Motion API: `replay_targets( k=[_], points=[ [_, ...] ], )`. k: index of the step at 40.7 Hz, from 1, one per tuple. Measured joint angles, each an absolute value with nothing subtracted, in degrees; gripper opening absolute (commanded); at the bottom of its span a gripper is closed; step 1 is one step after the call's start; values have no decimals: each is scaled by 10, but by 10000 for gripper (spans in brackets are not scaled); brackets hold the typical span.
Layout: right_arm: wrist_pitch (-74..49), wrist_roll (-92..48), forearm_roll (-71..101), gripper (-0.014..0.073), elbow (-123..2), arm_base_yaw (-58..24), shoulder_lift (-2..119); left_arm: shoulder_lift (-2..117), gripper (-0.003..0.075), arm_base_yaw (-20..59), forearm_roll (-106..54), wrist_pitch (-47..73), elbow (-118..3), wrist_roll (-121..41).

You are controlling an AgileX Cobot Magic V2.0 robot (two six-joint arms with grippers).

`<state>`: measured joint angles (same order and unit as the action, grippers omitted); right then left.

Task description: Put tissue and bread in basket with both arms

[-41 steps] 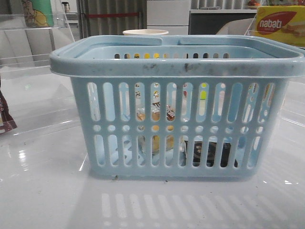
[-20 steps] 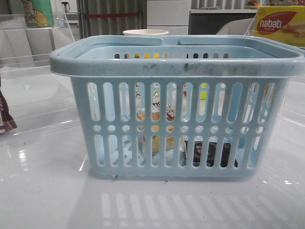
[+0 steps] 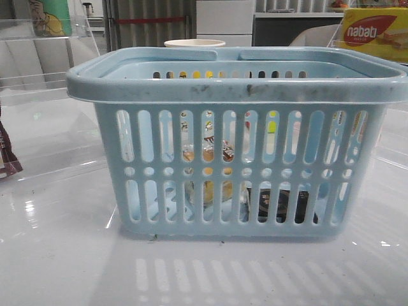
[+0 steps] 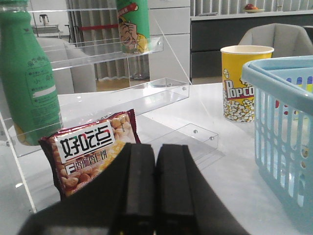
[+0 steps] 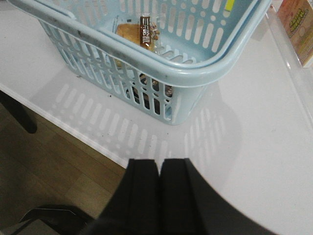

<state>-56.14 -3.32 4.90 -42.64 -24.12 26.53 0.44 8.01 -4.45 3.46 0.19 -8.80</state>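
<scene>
The light-blue basket (image 3: 239, 89) fills the front view; it also shows in the left wrist view (image 4: 286, 122) and the right wrist view (image 5: 186, 73). Inside it the wrapped golden-brown bread (image 3: 207, 153) (image 5: 132, 32) and the flat black tissue pack (image 3: 284, 204) lie on the bottom, seen through the slots. My left gripper (image 4: 155, 147) is shut and empty, left of the basket near a maroon snack packet. My right gripper (image 5: 159, 164) is shut and empty, above the table's front edge outside the basket. Neither gripper shows in the front view.
A maroon snack packet (image 4: 88, 147), a green bottle (image 4: 29, 78) and clear acrylic shelves (image 4: 146, 93) stand left of the basket. A yellow popcorn cup (image 4: 242, 83) stands behind it. A nabati box (image 3: 376, 32) is at the back right. The floor shows past the table edge (image 5: 73, 132).
</scene>
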Motion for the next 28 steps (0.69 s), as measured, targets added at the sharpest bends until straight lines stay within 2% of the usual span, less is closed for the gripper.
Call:
replay_targets(
  k=[28],
  points=[
    [-561,-33,49,27,-426,-241,265,-3,92,40,-48,0,3,-88]
  ],
)
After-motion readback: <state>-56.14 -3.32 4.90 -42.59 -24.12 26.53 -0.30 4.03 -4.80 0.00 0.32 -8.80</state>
